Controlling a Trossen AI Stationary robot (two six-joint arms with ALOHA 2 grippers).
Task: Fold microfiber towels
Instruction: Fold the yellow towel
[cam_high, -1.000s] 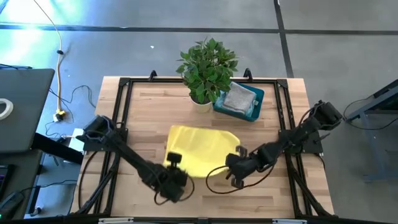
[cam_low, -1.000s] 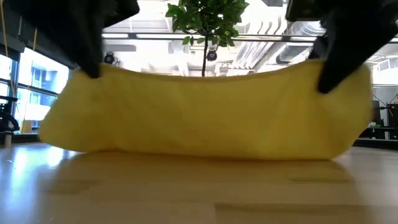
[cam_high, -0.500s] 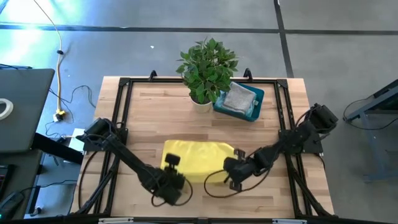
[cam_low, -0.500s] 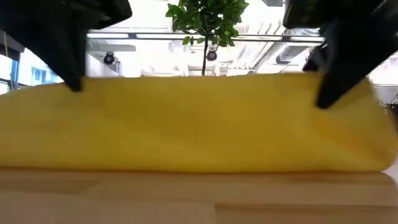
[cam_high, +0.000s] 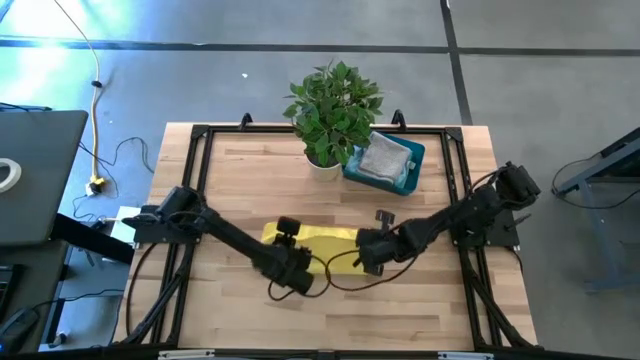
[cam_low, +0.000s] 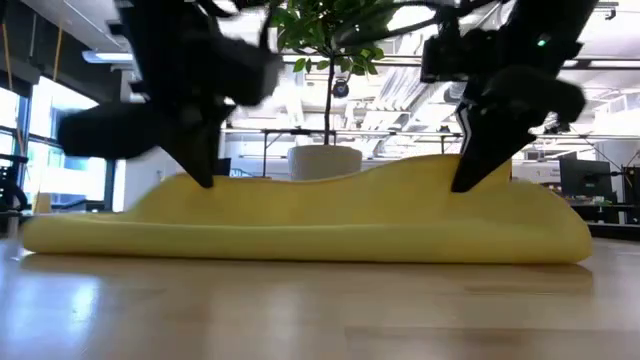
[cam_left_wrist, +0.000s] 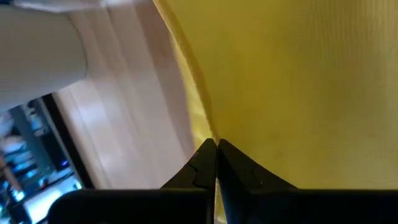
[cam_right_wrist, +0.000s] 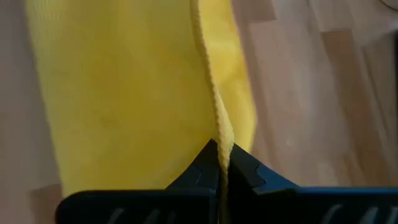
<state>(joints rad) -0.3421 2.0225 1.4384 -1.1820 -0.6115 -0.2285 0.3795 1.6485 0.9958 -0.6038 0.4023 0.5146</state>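
Observation:
A yellow microfiber towel (cam_high: 325, 237) lies doubled over at the table's middle, its rounded fold (cam_low: 300, 248) on the wood toward the near edge. Its upper layer rises to two raised corners. My left gripper (cam_low: 207, 180) is shut on the left corner. My right gripper (cam_low: 462, 185) is shut on the right one. Between the two grippers the upper layer sags in a shallow dip. From above, the two arms cover only parts of the towel's two ends. My left gripper pinches the towel's edge at its left corner (cam_left_wrist: 208, 134) between the two fingertips, slanting down from above. The corner is held a little above the lower layer, and the cloth slopes away slack. My right gripper pinches the towel's hemmed edge at the right corner (cam_right_wrist: 217, 134) between its fingertips, coming steeply down from above. That corner stands raised above the lower layer, while the rest of the cloth lies on the table.
A leafy potted plant (cam_high: 333, 105) and a teal bin (cam_high: 400, 160) holding a grey cloth stand at the far edge. Black frame rails (cam_high: 195, 180) run along the table's sides. A dark cable (cam_high: 340, 282) loops over the wood near the right gripper. Bare wood shows toward the near edge.
Both grippers, still shut on the corners, have gone toward the far edge and down. The towel, which hung lifted like a curtain with its lower part on the table, is now folded over itself. Its held edge lies low over the far part, and the fold is at the near side.

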